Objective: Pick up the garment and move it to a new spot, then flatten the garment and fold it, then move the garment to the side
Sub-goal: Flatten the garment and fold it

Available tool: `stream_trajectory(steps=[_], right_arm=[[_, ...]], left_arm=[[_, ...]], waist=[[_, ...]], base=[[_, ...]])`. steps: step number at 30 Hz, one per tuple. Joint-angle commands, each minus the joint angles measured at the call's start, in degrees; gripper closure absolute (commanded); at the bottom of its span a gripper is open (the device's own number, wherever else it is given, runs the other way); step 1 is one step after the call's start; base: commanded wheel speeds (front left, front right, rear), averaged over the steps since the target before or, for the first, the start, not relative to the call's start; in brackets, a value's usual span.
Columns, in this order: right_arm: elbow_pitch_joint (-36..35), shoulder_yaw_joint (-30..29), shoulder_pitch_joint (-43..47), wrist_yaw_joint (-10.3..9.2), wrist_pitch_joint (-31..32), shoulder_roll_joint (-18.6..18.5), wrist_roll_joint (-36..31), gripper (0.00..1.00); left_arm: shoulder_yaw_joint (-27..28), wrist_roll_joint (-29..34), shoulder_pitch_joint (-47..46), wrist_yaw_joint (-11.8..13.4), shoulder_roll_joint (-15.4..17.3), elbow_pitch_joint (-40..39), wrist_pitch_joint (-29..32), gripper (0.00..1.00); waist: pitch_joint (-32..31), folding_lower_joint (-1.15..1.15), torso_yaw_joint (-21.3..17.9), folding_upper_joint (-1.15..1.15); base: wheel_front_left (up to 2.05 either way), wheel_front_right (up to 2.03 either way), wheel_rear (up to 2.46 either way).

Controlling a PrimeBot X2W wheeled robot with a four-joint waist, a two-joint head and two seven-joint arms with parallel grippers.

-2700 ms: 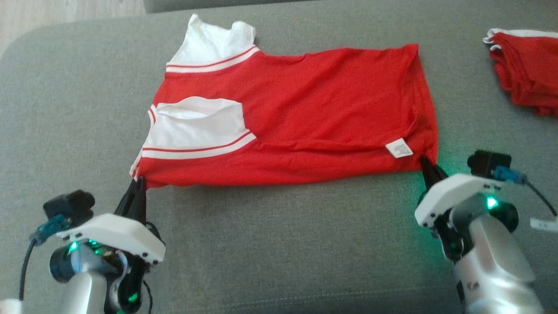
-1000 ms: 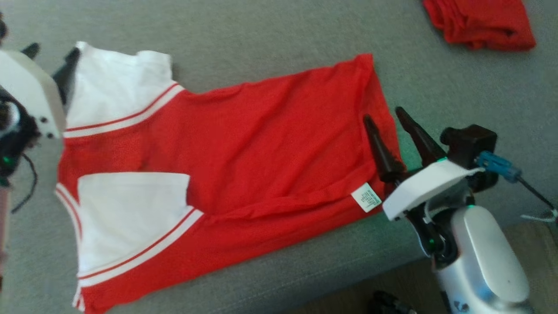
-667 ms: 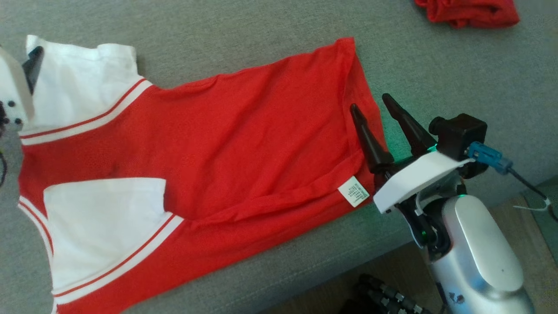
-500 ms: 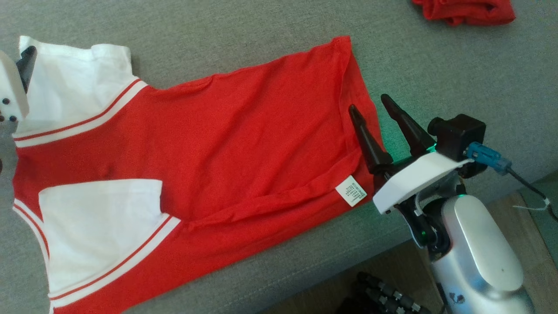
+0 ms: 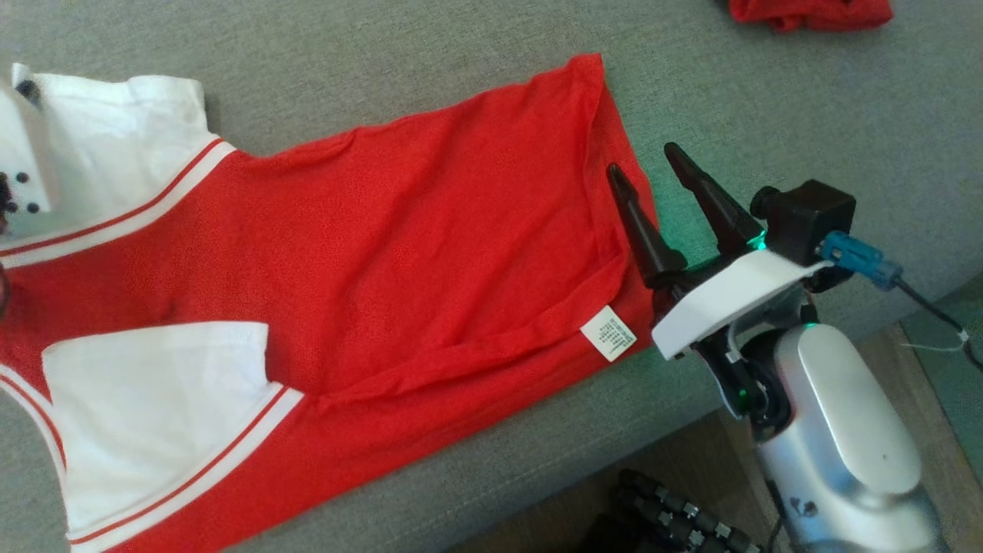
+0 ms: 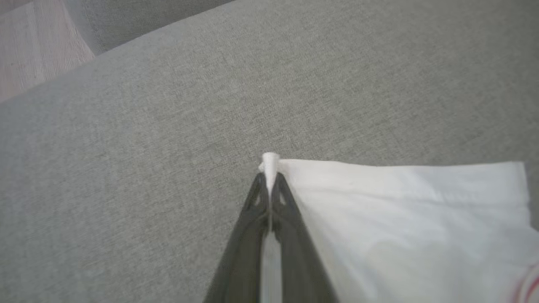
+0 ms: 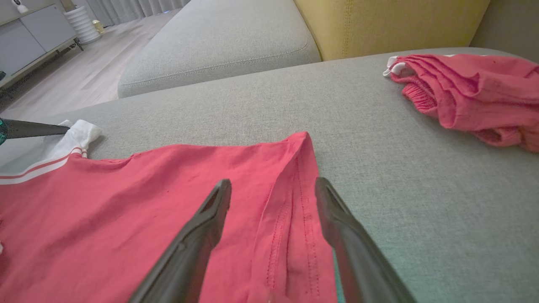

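Observation:
The garment (image 5: pixel 399 253), a red shirt with white sleeves, lies partly folded on the grey sofa cushion (image 5: pixel 461 46). My left gripper (image 6: pixel 269 170) is shut on the outer corner of the far white sleeve (image 6: pixel 400 219), and a tuft of white cloth pokes out past its tips. Its white housing (image 5: pixel 23 161) sits at the left edge of the head view. My right gripper (image 5: pixel 645 163) is open and straddles the shirt's hem (image 7: pixel 294 202). One finger is over the red cloth and the other over the bare cushion, with nothing gripped between them (image 7: pixel 273 185).
A second red garment (image 7: pixel 467 92) lies folded at the far right of the cushion. The cushion's near edge drops to a wooden floor (image 5: pixel 691 468) beside my right arm, where a dark ribbed object (image 5: pixel 676 514) lies. Behind are a yellow backrest (image 7: pixel 391 21) and another grey seat (image 7: pixel 219 46).
My left gripper has closed on the sleeve corner within the last half second. The right gripper stays open at the hem. The head camera has turned, so the whole picture has shifted.

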Motion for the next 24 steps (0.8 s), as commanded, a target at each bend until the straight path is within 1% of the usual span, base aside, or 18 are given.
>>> stream_trajectory(steps=[1,4,8,12,15,22,23,24], right_arm=[[-1.43,0.49,-1.78,-0.05,-0.35,-0.78,-0.01,0.0],[-0.49,-0.01,-3.04,-0.05,0.48,-1.87,-0.7,0.0],[2.59,-0.2,-6.36,-0.05,2.2,-4.48,-2.46,0.0],[8.05,-0.28,-10.33,-0.05,4.07,-7.05,-3.52,0.0],[12.58,-0.58,-13.12,-0.05,4.74,-8.04,-4.04,0.0],[23.21,0.6,-19.36,-0.05,6.76,-10.0,-4.76,0.0],[23.21,0.6,-19.36,-0.05,6.76,-10.0,-4.76,0.0],[24.7,0.54,-20.21,-0.05,6.92,-10.28,-4.87,0.0]], left_arm=[[1.35,0.19,-2.25,-0.12,2.66,-1.27,-0.17,1.0],[0.71,-0.02,-2.62,-0.77,2.28,-1.65,-1.04,1.0],[0.43,-0.52,-3.02,-1.16,0.96,-2.86,-4.21,1.0],[0.52,-1.78,-2.12,-1.4,-0.98,-5.29,-7.83,1.0],[1.04,-3.06,-0.62,-1.32,-2.21,-8.08,-9.98,1.0],[1.99,-5.37,3.98,-0.52,-3.87,-15.66,-12.39,1.0],[1.99,-5.37,3.98,-0.52,-3.87,-15.66,-12.39,1.0],[1.91,-5.58,4.54,-0.44,-4.19,-16.46,-12.59,1.0]], waist=[[-0.18,0.0,0.25,0.0],[-0.89,0.0,1.03,0.0],[-2.52,0.0,2.76,0.0],[-4.26,0.0,5.26,0.0],[-4.91,0.0,7.4,0.0],[-4.19,0.0,12.4,0.0],[-4.19,0.0,12.4,0.0],[-4.0,0.0,13.05,0.0]], base=[[0.0,0.0,0.0],[0.0,0.0,0.0],[0.0,0.0,0.0],[0.0,0.0,0.0],[0.0,0.0,0.0],[0.0,0.0,0.0],[0.0,0.0,0.0],[0.0,0.0,0.0]])
